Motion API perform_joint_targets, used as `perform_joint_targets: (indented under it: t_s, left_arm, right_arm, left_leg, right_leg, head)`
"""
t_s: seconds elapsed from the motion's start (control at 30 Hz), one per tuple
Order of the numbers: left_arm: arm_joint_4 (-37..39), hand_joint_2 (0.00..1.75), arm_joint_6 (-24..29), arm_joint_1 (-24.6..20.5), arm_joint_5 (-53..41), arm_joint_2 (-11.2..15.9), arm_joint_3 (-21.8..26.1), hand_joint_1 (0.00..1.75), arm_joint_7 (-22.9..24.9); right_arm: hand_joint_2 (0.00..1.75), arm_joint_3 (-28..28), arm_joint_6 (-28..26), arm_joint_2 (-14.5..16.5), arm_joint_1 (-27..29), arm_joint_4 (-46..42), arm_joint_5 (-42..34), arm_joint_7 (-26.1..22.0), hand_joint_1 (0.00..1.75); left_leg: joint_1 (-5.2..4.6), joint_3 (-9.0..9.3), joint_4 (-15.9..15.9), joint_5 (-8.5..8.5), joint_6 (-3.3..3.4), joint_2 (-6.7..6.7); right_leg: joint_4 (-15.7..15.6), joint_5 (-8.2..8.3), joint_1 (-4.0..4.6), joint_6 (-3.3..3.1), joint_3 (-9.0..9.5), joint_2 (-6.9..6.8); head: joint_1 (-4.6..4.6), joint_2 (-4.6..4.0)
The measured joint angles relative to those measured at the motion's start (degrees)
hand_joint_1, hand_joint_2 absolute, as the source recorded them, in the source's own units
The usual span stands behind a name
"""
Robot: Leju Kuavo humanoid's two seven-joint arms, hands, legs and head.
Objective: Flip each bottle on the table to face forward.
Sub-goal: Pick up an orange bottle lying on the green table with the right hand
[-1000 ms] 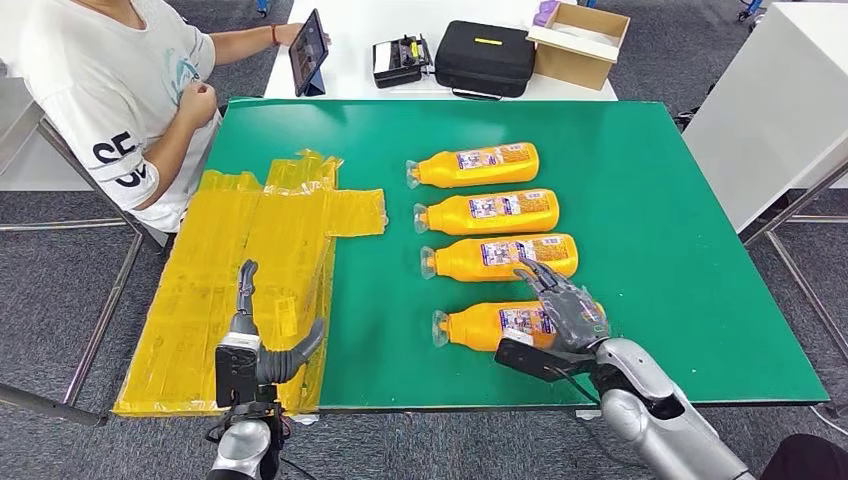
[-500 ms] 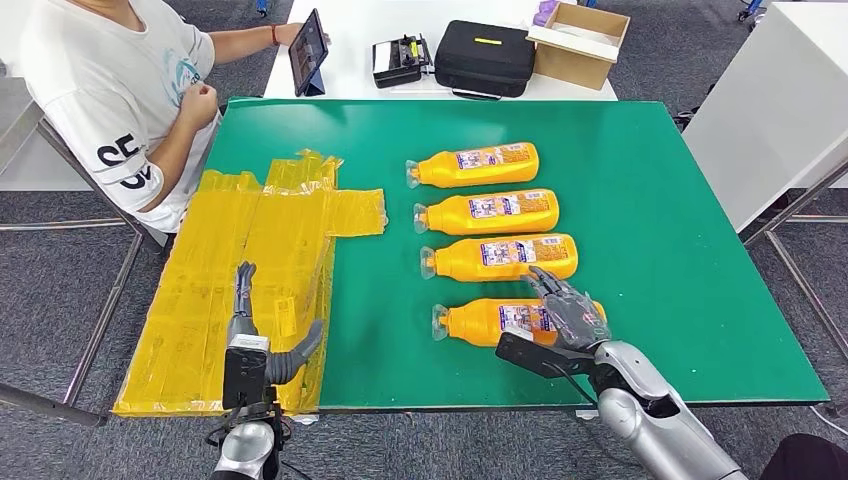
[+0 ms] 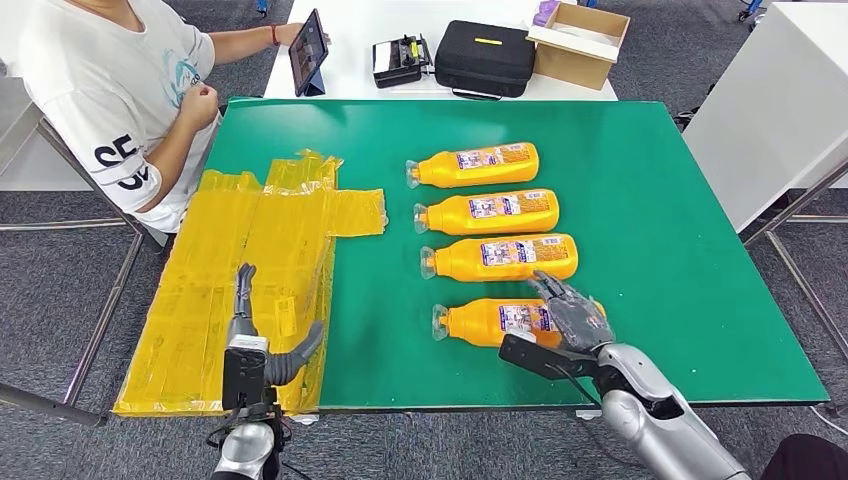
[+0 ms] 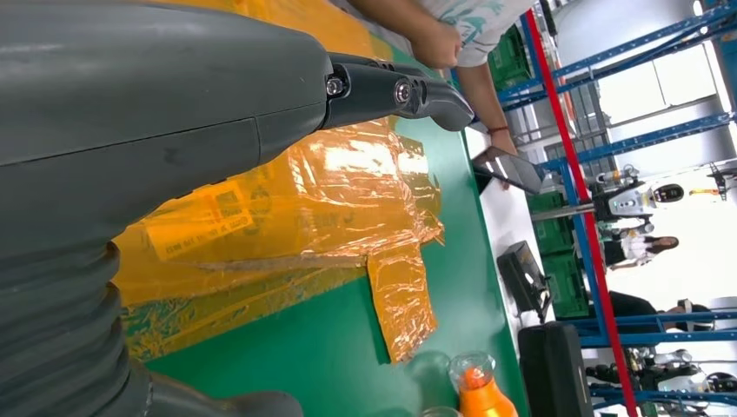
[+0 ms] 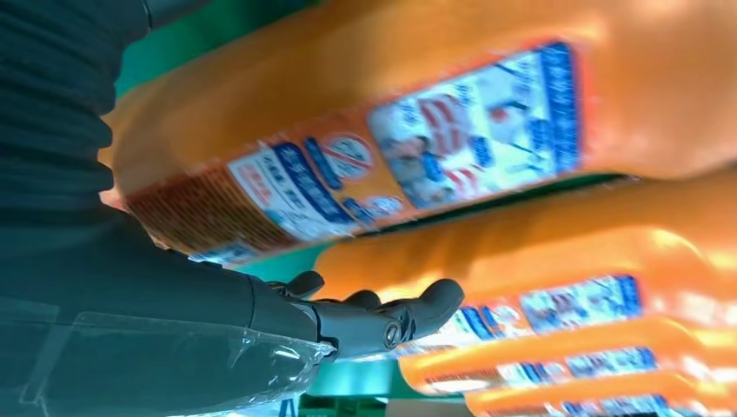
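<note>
Four orange bottles lie flat in column on green table (image 3: pixel 680 230), long axes across table, clear caps toward robot's left, labels up. Nearest bottle (image 3: pixel 490 322) sits close to table's near edge; right hand (image 3: pixel 570 315) rests over its base end, fingers held out straight past it, likely so it can be rolled; firm grip cannot tell. Left hand (image 3: pixel 262 345) hovers open, holding nothing, over yellow plastic sheeting (image 3: pixel 250 250) beside table's edge. Person (image 3: pixel 120 90) sits at far left corner.

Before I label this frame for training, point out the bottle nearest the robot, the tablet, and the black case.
Nearest bottle (image 3: pixel 475 324), head view, on its bare orange body left of the label.
Tablet (image 3: pixel 307 51), head view, middle of its dark screen.
Black case (image 3: pixel 484 60), head view, centre of its lid.
</note>
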Motion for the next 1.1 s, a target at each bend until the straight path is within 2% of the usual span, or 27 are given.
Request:
perform_joint_targets:
  t_s: [0.4,0.7,1.1]
  left_arm:
    - [0.9,1.75,1.3,0.2,0.8,0.0,0.2,0.00,-1.1]
    - [1.5,1.75,1.3,-0.1,1.7,0.1,0.3,0.00,-1.3]
    - [2.7,1.75,0.5,-0.3,3.5,0.1,0.3,0.00,-1.8]
  right_arm:
    - [1.75,0.2,8.8,-6.0,-3.8,0.0,-6.4,0.6,0.00]
    - [1.75,2.7,10.3,-9.9,-5.4,0.0,-9.8,1.2,0.00]
    - [1.75,6.5,14.9,-14.7,-9.4,0.0,-14.9,2.2,0.00]
  left_leg:
    - [-0.02,0.01,0.0,0.00,0.00,-0.01]
    - [-0.02,0.00,0.0,0.00,0.00,-0.01]
    - [-0.04,0.00,0.0,0.00,0.00,-0.01]
  right_leg:
    - [0.0,0.01,-0.01,0.01,0.01,-0.01]
    - [0.0,0.01,-0.01,0.01,0.01,-0.01]
    - [0.0,0.01,-0.01,0.01,0.02,-0.01]
  head:
    - [-0.01,0.00]
    - [-0.01,0.00]
    - [-0.01,0.00]
